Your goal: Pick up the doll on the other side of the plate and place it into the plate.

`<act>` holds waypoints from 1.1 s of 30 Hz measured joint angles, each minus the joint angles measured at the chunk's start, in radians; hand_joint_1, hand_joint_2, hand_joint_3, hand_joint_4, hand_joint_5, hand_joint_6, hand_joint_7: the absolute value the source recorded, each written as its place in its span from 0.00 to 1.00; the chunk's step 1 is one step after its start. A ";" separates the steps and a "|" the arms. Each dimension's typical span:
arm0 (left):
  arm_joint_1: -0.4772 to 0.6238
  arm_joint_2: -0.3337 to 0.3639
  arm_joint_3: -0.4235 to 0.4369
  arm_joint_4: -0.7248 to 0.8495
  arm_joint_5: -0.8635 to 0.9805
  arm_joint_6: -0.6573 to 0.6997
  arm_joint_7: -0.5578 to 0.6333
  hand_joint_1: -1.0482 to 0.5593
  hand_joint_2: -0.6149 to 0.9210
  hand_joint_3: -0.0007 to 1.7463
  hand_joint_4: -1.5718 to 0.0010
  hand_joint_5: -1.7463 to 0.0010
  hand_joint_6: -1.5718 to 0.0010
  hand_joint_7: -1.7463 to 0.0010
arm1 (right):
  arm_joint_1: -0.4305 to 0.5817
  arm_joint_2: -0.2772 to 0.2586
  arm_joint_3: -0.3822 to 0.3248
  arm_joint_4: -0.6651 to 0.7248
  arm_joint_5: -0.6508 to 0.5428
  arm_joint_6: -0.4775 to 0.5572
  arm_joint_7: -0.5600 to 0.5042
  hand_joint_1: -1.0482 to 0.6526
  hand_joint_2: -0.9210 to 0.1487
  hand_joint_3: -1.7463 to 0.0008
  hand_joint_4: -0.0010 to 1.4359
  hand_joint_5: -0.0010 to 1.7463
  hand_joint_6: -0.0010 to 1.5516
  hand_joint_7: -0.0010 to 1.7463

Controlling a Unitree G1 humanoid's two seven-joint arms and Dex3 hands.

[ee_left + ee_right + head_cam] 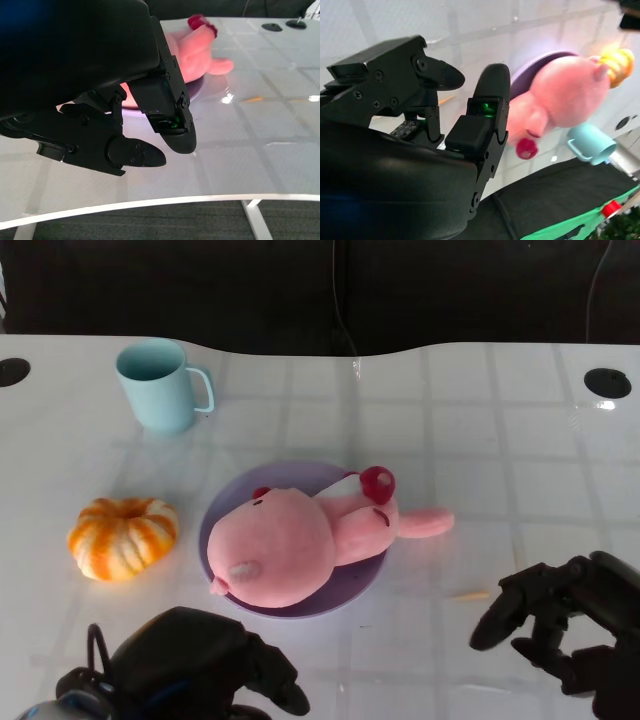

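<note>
**Doll in the plate, both hands empty**

The left hand (190,665) hovers near the table's front edge, fingers apart, holding nothing. Beyond it the pink doll (300,538) lies in the purple plate (222,512), one limb over the rim. To its right, the right hand (565,625) is spread and empty, apart from the doll.

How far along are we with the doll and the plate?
Looks done: the pink doll lies on the purple plate, one limb hanging over the rim. In hand: nothing; the left hand and right hand are both empty, near the table's front edge. Left: nothing obvious, perhaps retracting.
</note>
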 measured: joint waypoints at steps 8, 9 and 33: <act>0.000 0.001 0.013 0.002 -0.015 -0.007 0.000 0.51 1.00 0.14 0.50 0.31 0.30 0.99 | -0.015 0.018 0.032 0.082 -0.053 -0.024 -0.049 0.61 0.40 0.39 0.55 0.97 0.51 0.71; 0.000 0.002 0.014 0.002 -0.015 -0.010 0.000 0.51 1.00 0.14 0.50 0.31 0.30 0.99 | -0.016 0.018 0.036 0.091 -0.065 -0.030 -0.056 0.61 0.41 0.39 0.55 0.98 0.51 0.72; 0.001 0.011 0.030 0.011 -0.033 -0.039 0.000 0.52 1.00 0.14 0.49 0.30 0.29 0.98 | -0.041 0.074 0.037 0.144 -0.027 -0.042 -0.069 0.62 0.42 0.35 0.54 0.94 0.48 0.77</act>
